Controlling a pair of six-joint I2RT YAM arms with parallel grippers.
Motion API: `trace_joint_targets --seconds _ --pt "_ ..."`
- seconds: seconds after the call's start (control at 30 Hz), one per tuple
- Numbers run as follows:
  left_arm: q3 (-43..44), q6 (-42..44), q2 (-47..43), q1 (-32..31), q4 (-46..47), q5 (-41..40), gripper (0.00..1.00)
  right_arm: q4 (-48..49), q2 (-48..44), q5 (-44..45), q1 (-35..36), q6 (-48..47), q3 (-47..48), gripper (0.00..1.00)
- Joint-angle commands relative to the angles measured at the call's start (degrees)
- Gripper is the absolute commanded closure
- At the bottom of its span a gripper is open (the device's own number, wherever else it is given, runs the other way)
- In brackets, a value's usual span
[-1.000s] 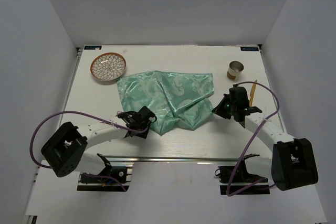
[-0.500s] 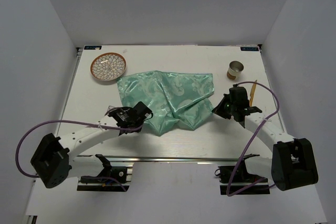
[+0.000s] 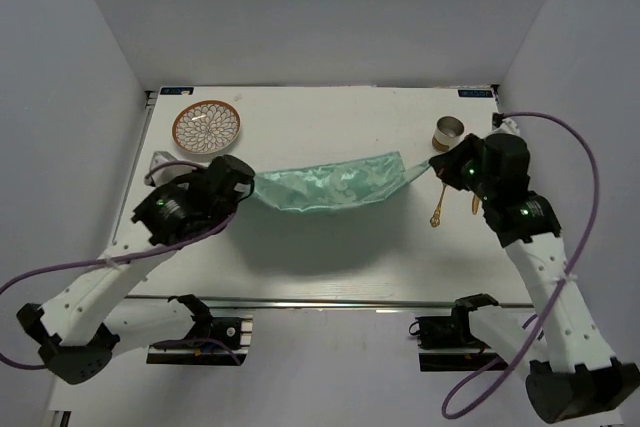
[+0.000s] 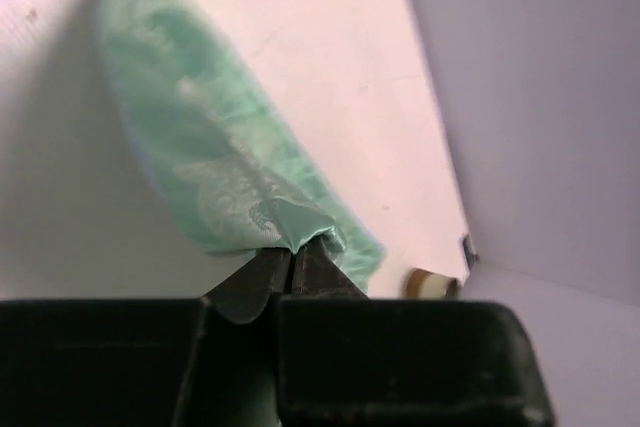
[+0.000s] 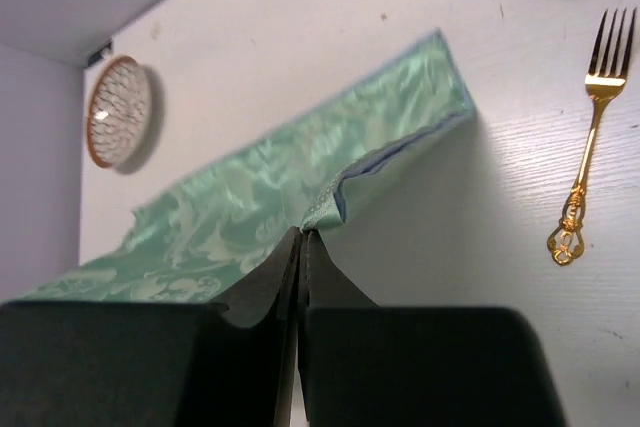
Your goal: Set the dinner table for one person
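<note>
The mint-green patterned cloth (image 3: 335, 185) hangs stretched between my two grippers above the white dinner table (image 3: 330, 247). My left gripper (image 3: 247, 185) is shut on the cloth's left corner (image 4: 290, 222). My right gripper (image 3: 432, 165) is shut on its right corner (image 5: 318, 209). A patterned plate with a brown rim (image 3: 206, 128) lies at the back left; it also shows in the right wrist view (image 5: 115, 109). A metal cup (image 3: 448, 132) stands at the back right. A gold fork (image 3: 439, 204) lies below the cup, and shows in the right wrist view (image 5: 586, 127).
An aluminium rail (image 3: 330, 302) runs along the table's near edge. Grey walls close in the left, right and back sides.
Both arms have risen and spread apart, lifting the cloth off the table and pulling it taut. The fork, hidden behind my right arm before, now lies in view.
</note>
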Motion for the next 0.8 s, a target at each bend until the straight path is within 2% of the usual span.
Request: trace_joint_targets --seconds 0.0,0.07,0.17,0.33,0.43,0.53,0.63,0.77 --pt "12.0 14.2 -2.7 0.5 -7.2 -6.3 1.00 -10.5 -5.7 2.8 -0.4 -1.4 8.4 1.00" --pt "17.1 22.0 -3.3 0.5 -7.0 -5.8 1.00 -14.4 -8.8 3.1 -0.2 -1.3 12.4 1.00" --pt "23.9 29.2 -4.0 -0.1 -4.7 -2.5 1.00 -19.8 -9.1 2.9 -0.2 -1.5 20.3 1.00" --pt "24.1 35.6 -3.9 -0.1 4.8 3.9 1.00 -19.8 -9.2 1.3 -0.2 0.5 25.0 1.00" --pt "22.6 37.9 -0.5 0.4 10.0 4.8 1.00 -18.0 -5.5 1.3 -0.2 0.3 26.6 1.00" --pt "24.8 39.0 6.3 0.5 10.3 3.8 1.00 -14.8 -0.6 1.1 -0.2 0.1 26.9 1.00" --pt "29.3 40.2 13.2 2.4 10.7 1.9 1.00 -12.0 4.1 2.5 -0.3 0.2 28.4 1.00" --pt "42.4 46.7 21.9 5.7 13.0 2.4 1.00 -7.6 10.6 2.2 -0.6 -1.1 31.9 1.00"
